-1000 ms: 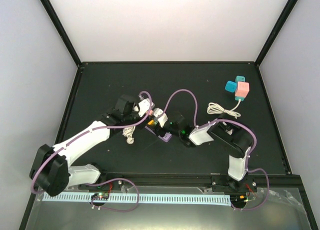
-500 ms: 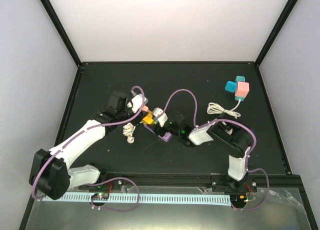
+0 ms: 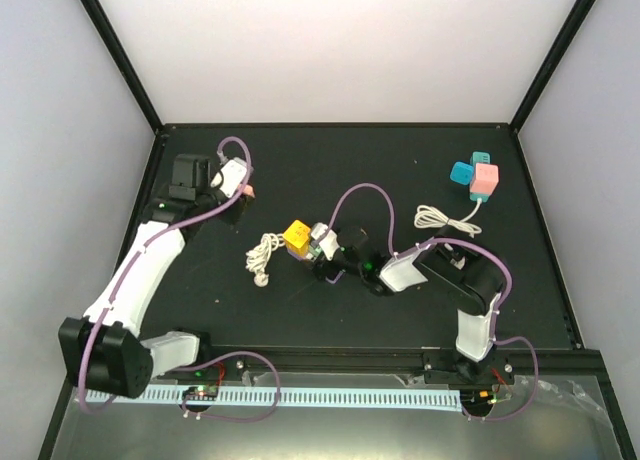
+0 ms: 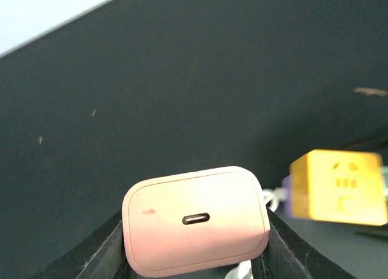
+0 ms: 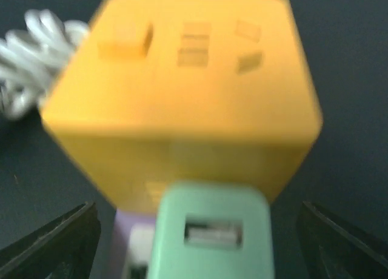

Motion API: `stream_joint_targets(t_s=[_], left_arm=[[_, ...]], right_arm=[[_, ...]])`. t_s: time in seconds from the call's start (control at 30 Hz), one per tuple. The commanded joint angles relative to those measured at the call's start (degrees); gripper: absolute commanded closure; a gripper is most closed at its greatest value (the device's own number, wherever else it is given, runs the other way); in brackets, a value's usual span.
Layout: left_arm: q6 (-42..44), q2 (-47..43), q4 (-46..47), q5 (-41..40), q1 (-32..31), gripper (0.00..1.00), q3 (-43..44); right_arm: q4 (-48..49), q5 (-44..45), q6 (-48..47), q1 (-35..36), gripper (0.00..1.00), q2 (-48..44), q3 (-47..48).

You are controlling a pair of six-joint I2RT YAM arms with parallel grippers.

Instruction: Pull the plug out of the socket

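The pink plug (image 4: 196,218) fills the space between my left gripper's (image 4: 196,258) fingers, its port facing the camera; that gripper is shut on it. From above, the pink plug (image 3: 247,190) and left gripper (image 3: 238,185) are at the far left of the mat, well apart from the yellow cube socket (image 3: 297,235). The socket (image 5: 182,91) lies mid-mat with a green adapter (image 5: 212,230) still in its near face. My right gripper (image 5: 197,248) stands open around it, with gaps on both sides.
A coiled white cord (image 3: 263,255) lies just left of the yellow socket. At the back right sit teal and pink cubes (image 3: 475,178) with another white cord (image 3: 440,218). Black frame posts border the mat.
My left gripper has carried the pink plug away from the yellow socket, up and to the far left. The right gripper's jaws have widened around the socket.
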Motion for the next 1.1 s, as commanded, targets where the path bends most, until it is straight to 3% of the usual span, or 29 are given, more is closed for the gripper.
stream_joint_targets(t_s=[0.0,0.27,0.47,0.77,1.07], left_arm=[[4.26,5.59,-10.77,-2.55,6.31,0.78,4.89],[11.4,20.04,-26.24,-4.7,18.56,0.78,15.0],[17.52,22.21,-30.76,-8.35,26.86,0.79,14.62],[23.16,28.53,-30.9,-17.35,30.47,0.76,12.3],[21.89,37.21,-30.99,-18.3,30.63,0.72,15.17]], right_arm=[[-4.81,2.01,-0.5,-0.45,0.03,-0.58,-1.41],[-3.71,-0.64,-1.74,-0.48,0.0,-3.74,-1.95],[-3.66,-2.46,-2.56,-0.46,0.0,-8.02,-1.89],[-6.71,-3.46,-3.29,-0.46,0.0,-11.97,-0.78],[-9.18,-4.99,-3.4,-0.46,0.0,-19.14,-2.41]])
